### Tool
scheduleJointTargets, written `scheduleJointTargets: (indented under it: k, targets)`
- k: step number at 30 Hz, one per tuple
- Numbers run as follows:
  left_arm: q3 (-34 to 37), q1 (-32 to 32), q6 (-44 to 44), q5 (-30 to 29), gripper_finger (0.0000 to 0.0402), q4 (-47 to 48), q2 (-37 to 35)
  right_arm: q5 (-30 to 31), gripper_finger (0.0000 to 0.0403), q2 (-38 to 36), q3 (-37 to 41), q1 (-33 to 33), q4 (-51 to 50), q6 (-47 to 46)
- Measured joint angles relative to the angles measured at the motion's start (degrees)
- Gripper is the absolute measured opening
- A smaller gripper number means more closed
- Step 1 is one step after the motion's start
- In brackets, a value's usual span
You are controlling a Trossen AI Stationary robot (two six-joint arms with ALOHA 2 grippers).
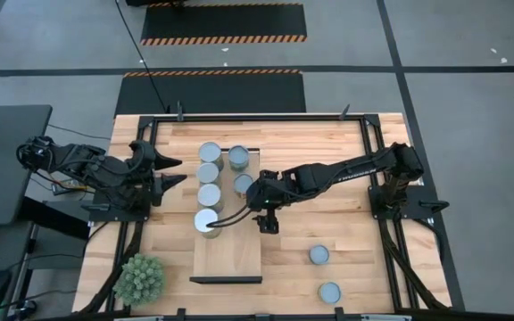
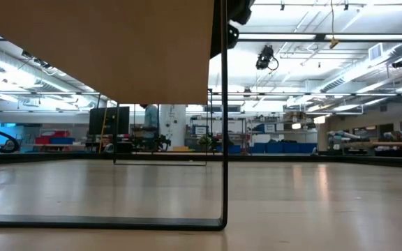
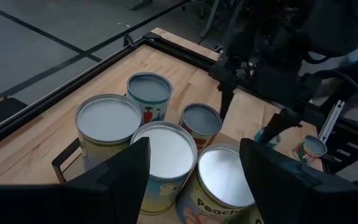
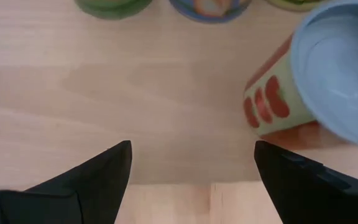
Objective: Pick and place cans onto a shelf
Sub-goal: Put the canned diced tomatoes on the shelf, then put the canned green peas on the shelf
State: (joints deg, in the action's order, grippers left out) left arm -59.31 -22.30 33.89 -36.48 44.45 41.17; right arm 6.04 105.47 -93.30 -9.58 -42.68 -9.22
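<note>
Six cans stand on the shelf, two off it — both grippers' jaws open.

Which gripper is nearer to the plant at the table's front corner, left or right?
Left. The left gripper hovers off the shelf's left edge, on the plant's side of the table. The right gripper sits past the shelf's right edge, with the shelf between it and the plant.

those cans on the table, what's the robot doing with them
It is moving cans onto the shelf. Six cans already stand on the board, and two more cans wait on the table to its right. The right claw is open and empty over the shelf's right edge. The left claw is open at the table's left side.
</note>
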Motion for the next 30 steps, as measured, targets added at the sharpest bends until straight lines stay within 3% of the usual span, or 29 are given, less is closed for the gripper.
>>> scheduleJointTargets:
  k: [11, 17, 30]
  targets:
    - [0.0, 0.0, 0.0, 0.0, 0.0254, 0.1, 0.0, -0.7, 0.0346, 0.0, 1.8, 3.6, 6.0, 2.8]
    - [0.0, 0.0, 0.0, 0.7, 0.0254, 0.1, 0.0, -2.9, 0.0346, -0.6, 1.5, 3.8, 4.0, 0.6]
    - [0.0, 0.0, -0.1, 0.7, 0.0254, 0.5, 0.0, -2.6, 0.0346, -8.8, 1.4, -3.9, -1.9, -6.4]
